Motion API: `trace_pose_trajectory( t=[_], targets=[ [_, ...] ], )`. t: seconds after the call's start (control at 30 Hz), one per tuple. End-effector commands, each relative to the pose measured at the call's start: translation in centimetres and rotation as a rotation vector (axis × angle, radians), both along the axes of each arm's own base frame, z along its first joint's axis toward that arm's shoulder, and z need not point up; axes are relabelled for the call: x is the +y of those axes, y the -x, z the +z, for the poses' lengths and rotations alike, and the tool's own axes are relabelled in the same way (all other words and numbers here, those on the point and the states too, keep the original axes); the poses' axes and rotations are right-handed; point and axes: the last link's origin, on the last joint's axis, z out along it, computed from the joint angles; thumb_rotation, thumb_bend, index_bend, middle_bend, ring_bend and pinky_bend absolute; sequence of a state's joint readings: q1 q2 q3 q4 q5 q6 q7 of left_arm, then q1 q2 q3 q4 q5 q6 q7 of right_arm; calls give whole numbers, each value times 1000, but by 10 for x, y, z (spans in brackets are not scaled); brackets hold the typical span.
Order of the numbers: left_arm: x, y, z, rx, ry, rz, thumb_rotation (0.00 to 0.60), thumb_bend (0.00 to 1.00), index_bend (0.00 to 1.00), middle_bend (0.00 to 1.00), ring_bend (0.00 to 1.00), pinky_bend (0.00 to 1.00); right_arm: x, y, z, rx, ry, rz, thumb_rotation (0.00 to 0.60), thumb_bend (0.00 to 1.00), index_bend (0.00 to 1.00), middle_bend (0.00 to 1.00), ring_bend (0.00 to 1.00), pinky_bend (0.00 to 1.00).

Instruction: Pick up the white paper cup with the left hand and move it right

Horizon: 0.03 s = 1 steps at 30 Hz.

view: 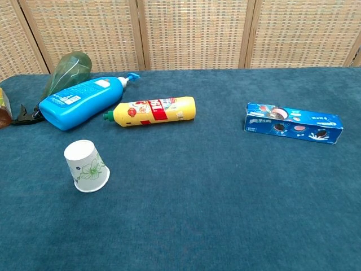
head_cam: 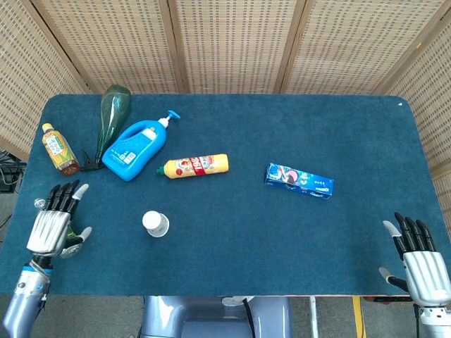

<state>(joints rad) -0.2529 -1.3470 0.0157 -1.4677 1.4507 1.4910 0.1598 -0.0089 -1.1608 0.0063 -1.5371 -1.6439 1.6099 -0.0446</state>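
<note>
Cup stands upside down at table's front left, apart to the right of the left hand, fingers spread, empty; right hand likewise, far off.

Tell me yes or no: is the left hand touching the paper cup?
No, the left hand sits apart from the paper cup, fingers spread.

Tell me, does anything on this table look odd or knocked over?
The white paper cup stands upside down, mouth flat on the cloth. The blue pump bottle and yellow bottle lie on their sides. Nothing looks spilled.
</note>
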Motion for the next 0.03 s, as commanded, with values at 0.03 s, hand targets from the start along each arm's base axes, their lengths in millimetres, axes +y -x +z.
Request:
trace_pose_trajectory(
  t=[0.03],
  targets=[
    [-23,6,21,59,-63,52,600,251,0,0,0,0,1,0,0,2,0,1,600,131,0,0,0,0]
  ],
)
